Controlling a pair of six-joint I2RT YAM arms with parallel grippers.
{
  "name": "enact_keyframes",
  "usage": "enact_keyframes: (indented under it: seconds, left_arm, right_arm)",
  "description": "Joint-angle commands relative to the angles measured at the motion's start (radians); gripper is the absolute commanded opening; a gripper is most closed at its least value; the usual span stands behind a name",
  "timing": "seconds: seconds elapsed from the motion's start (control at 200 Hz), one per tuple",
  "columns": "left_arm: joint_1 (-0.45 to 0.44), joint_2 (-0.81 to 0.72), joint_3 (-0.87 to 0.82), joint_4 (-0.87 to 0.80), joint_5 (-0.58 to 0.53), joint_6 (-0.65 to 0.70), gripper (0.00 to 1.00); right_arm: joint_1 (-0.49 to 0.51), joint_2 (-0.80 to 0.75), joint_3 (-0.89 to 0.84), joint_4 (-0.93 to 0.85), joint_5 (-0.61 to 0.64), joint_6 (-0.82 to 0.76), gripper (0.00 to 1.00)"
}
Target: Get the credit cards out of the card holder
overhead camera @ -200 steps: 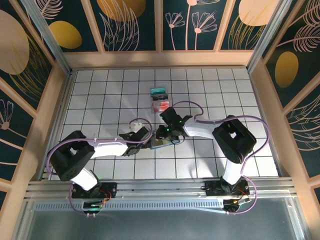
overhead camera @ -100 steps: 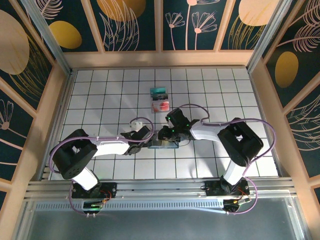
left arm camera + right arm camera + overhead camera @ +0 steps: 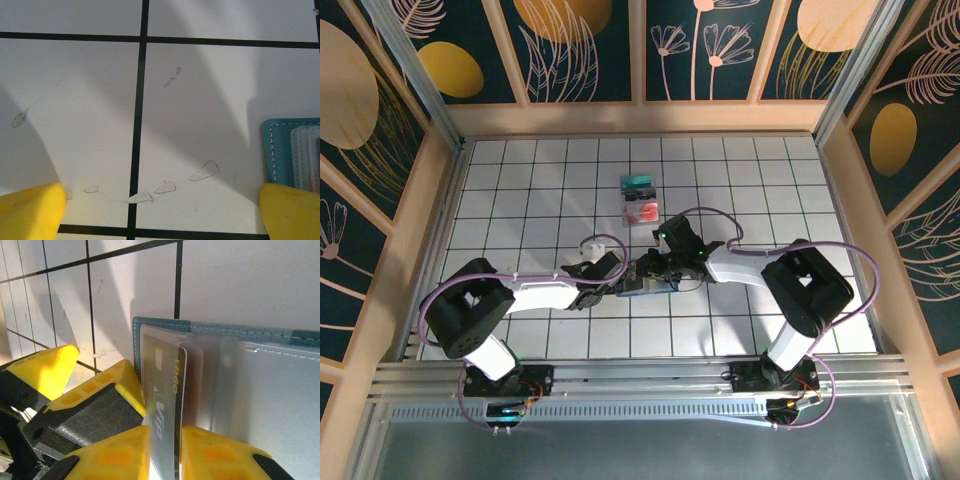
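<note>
The card holder (image 3: 642,289) lies flat on the tiled table (image 3: 520,190), just toward 6 o'clock of its middle, where it lay a second ago. A grey card (image 3: 161,390) sticks partly out of its clear pocket. The right gripper (image 3: 164,442), at the holder's 1 o'clock, pinches that card's free end. Its forearm has swung out toward 3 o'clock since then. The left gripper (image 3: 161,210), at 9 o'clock, stands spread wide, one fingertip at the holder's edge. The teal card (image 3: 638,184) and whitish-pink card (image 3: 642,211) stay at 12 o'clock, well apart from the holder.
</note>
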Motion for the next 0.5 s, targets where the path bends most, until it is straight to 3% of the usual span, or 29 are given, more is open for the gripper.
enact_keyframes:
  seconds: [0.0, 0.33, 0.495]
  left_arm:
    - [0.006, 0.025, -0.022, -0.101, 0.025, 0.006, 0.99]
    - [0.004, 0.032, -0.018, -0.102, 0.03, 0.001, 0.99]
    - [0.004, 0.031, -0.016, -0.102, 0.032, -0.002, 0.99]
  right_arm:
    - [-0.004, 0.006, -0.008, 0.092, -0.049, 0.029, 0.22]
    - [-0.02, 0.0, -0.049, 0.18, -0.092, 0.053, 0.2]
    - [-0.033, 0.007, -0.068, 0.258, -0.145, 0.073, 0.25]
